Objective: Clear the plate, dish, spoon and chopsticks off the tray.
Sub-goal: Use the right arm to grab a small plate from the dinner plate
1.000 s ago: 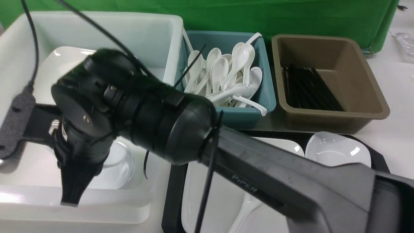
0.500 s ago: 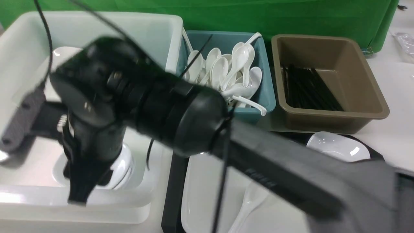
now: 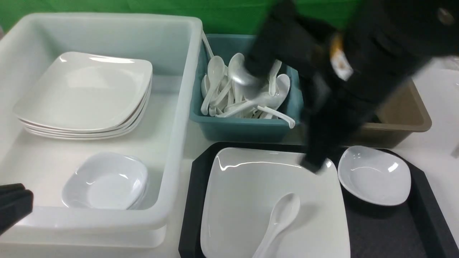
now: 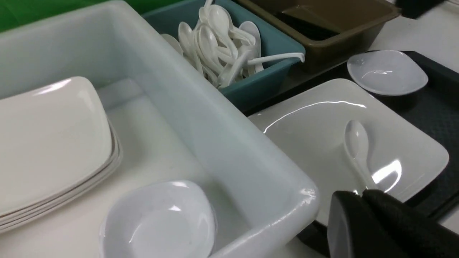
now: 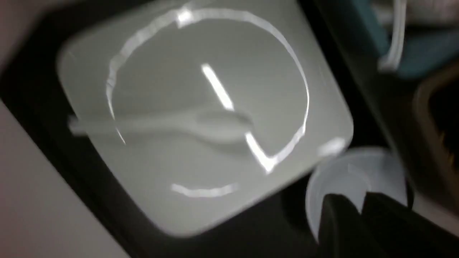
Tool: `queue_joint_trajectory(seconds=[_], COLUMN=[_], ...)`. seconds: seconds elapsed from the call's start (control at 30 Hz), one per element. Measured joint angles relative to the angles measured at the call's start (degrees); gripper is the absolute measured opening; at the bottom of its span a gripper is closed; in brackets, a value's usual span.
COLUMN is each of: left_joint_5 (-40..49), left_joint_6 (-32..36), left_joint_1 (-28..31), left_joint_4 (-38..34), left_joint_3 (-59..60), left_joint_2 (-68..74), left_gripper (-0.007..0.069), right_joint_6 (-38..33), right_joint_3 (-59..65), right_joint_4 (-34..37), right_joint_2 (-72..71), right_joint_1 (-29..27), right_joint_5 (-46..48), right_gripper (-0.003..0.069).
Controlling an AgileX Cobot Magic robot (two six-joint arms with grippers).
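Two claws we note. Left claw (image 4: 358,197) pressed together, gripping nothing, high above near wall of white tub (image 3: 184,107). Right claw (image 3: 315,165) blurred; we cannot tell whether apart or together; tip above far corner of plate (image 3: 244,179), just beside small dish (image 3: 374,175). Spoon (image 3: 283,213) lies in plate, handle toward us. Plate and dish sit side by side on black tray (image 3: 380,229), close to tub.

Rear: green cloth backdrop (image 3: 143,5). Below: white tabletop (image 3: 446,107). Bright, even light.
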Motion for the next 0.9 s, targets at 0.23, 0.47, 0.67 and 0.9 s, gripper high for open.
queue_joint_trajectory(seconds=[0.23, 0.47, 0.67, 0.9], left_joint_5=[-4.2, -5.0, -4.5, -3.1], left_joint_6=[0.6, 0.7, 1.2, 1.3], left_joint_1=[0.0, 0.0, 0.0, 0.0], left_joint_4=[-1.2, -1.6, -1.9, -1.9], left_joint_3=[1.6, 1.7, 1.7, 1.7], left_joint_2=[0.0, 0.0, 0.0, 0.0], left_gripper=[0.0017, 0.0017, 0.0017, 0.0017], right_joint_6=[-4.3, -7.2, -8.7, -9.3], right_joint_3=[27.2, 30.6, 30.8, 30.8], right_joint_4=[1.6, 2.9, -2.6, -5.4], right_joint_2=[-3.8, 2.3, 9.1, 12.4], right_joint_1=[-16.4, -20.5, -20.8, -20.8], right_joint_5=[-15.7, -27.4, -37.2, -41.2], right_gripper=[0.0407, 0.0461, 0.0463, 0.0384])
